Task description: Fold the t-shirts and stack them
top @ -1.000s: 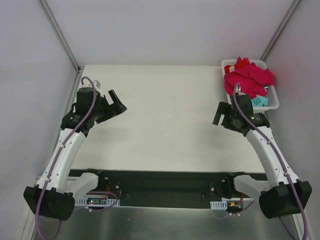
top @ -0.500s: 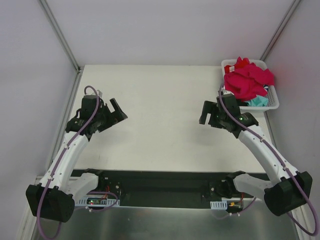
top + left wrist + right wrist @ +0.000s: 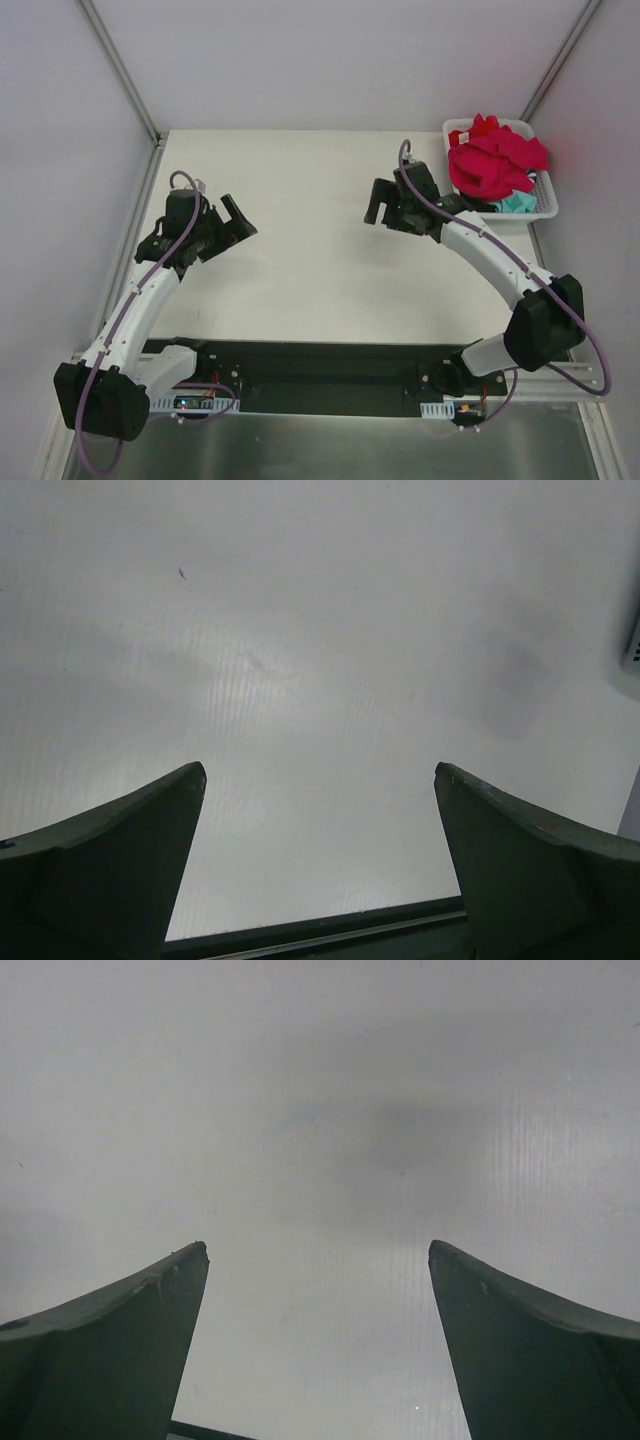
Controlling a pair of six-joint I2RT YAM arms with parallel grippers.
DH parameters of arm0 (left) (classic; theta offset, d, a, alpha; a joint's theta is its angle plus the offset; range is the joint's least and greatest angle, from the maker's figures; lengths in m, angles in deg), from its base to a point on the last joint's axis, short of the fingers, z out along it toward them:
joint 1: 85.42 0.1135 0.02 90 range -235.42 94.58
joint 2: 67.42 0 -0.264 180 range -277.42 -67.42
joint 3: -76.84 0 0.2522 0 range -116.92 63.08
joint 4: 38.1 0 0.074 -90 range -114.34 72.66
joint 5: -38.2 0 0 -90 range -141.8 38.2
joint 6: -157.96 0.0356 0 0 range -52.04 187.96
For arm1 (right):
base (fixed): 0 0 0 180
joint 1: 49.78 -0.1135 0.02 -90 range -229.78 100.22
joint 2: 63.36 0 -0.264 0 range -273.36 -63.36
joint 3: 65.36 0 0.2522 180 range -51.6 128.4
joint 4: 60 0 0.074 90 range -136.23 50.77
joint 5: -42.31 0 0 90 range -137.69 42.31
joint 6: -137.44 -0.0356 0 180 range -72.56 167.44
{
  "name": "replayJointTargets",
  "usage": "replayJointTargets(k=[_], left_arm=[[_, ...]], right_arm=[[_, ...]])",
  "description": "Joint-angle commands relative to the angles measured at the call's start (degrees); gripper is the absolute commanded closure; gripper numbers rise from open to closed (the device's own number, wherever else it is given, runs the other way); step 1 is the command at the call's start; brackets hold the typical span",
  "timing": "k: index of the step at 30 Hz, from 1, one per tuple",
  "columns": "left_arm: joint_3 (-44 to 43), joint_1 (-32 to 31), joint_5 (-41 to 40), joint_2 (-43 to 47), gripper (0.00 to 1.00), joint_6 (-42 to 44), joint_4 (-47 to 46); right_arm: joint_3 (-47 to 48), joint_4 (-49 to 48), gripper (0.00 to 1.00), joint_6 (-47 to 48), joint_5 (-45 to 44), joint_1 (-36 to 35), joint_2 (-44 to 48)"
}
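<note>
Swinging across the white table (image 3: pixel 310 250), the right tool (image 3: pixel 385 207) is drawn away from the crumpled magenta, red and teal t-shirts (image 3: pixel 495 165), still heaped in the white slotted basket (image 3: pixel 545 205). It and the left tool (image 3: pixel 235 215) are spread wide, nothing held.

Soft cotton t-shirts (image 3: pixel 497 160) lie unfolded in one crumpled heap, rising above a white slotted plastic basket (image 3: pixel 549 203) at the far right corner. A large magenta-pink shirt (image 3: pixel 490 170) is on top, with a red shirt (image 3: pixel 481 125) behind and a teal shirt (image 3: pixel 517 203) peeking out beneath.

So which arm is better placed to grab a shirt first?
The right: the right gripper, open, hovers near the basket of t-shirts; the left gripper is far across the table.
</note>
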Motion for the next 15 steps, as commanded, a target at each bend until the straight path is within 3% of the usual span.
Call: replayJointTargets(k=[1, 9, 15], left_arm=[[0.23, 0.62, -2.22, -1.50, 0.01, -0.62, -2.50], [0.59, 0.62, -1.43, -1.76, 0.01, 1.57, -3.21], [-0.03, 0.62, -0.73, -2.55, 0.01, 2.54, -3.21]], right_arm=[[-3.72, 1.61, 0.04, -1.48, -1.05, -3.25, 0.38], [-3.56, 8.37, 0.04, 1.61, -10.19, -2.56, 1.70], [2.76, 8.29, 0.04, 9.84, -10.99, 5.70, 2.15]])
